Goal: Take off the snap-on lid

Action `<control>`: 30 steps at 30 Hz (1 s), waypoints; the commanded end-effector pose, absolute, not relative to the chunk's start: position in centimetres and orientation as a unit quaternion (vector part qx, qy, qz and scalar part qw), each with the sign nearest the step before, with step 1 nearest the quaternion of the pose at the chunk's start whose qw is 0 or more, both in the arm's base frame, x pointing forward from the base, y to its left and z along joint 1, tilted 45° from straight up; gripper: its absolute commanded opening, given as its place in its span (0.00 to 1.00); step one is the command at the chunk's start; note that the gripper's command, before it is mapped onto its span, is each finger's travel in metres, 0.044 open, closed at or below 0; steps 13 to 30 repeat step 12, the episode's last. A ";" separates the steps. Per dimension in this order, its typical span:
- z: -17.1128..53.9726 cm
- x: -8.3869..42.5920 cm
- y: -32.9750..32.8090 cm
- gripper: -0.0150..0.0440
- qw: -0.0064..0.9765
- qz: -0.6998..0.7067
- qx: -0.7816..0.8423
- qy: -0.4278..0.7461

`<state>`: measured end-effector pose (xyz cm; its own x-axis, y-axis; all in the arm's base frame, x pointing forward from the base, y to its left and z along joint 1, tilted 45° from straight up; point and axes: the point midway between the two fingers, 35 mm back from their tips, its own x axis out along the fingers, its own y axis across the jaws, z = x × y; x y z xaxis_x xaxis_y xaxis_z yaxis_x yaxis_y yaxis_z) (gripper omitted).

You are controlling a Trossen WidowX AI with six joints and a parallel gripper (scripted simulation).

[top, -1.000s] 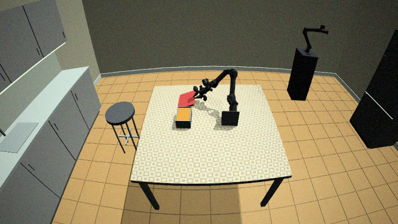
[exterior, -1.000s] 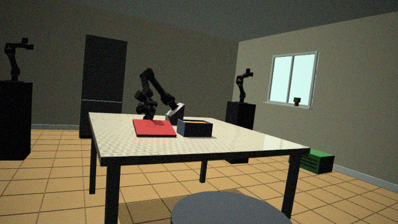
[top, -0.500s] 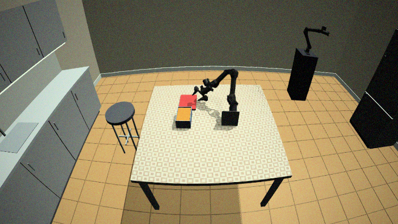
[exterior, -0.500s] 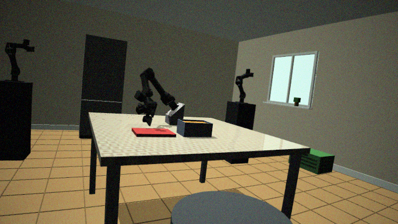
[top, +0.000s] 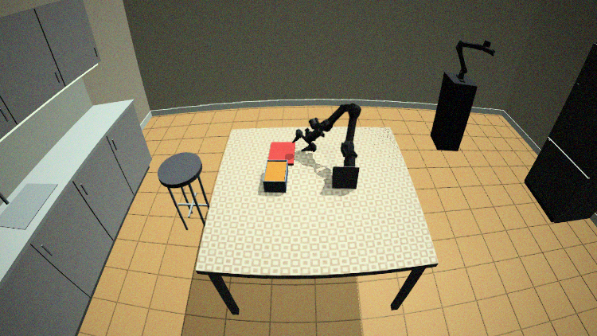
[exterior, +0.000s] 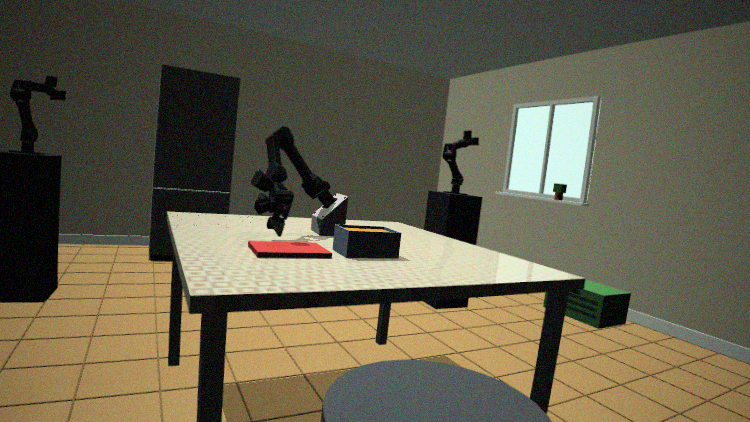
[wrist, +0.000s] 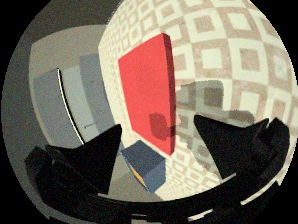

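Note:
The red lid [top: 282,150] [exterior: 285,249] [wrist: 145,90] lies flat on the table with its smooth face up. The dark blue storage box [top: 275,185] [exterior: 367,244] [wrist: 152,162] stands upright and open beside it, with an orange surface [top: 275,171] [exterior: 367,229] showing inside. Lid and box are very close; whether they touch is hard to tell. My gripper [top: 298,146] [wrist: 157,123] is wide open and empty, just off the lid's edge on the side toward the arm and slightly above the table. Its shadow falls on a corner of the lid.
The patterned table [top: 317,233] [exterior: 251,280] carries my arm's base [top: 345,177] [exterior: 327,223], to the right of the box in the top view. A round stool [top: 180,169] [exterior: 430,393] stands beside the table's left edge in that view.

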<state>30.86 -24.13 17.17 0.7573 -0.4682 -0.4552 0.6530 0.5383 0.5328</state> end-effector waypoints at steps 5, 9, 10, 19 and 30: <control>17.1 29.4 -24.0 1.00 0.868 -0.322 0.354 0.133; 17.1 28.6 -24.0 1.00 0.868 -0.322 0.354 0.133; 17.1 28.4 -24.0 1.00 0.868 -0.322 0.354 0.133; 17.1 28.0 -24.0 1.00 0.868 -0.322 0.354 0.133; 17.1 28.0 -24.0 1.00 0.868 -0.322 0.354 0.133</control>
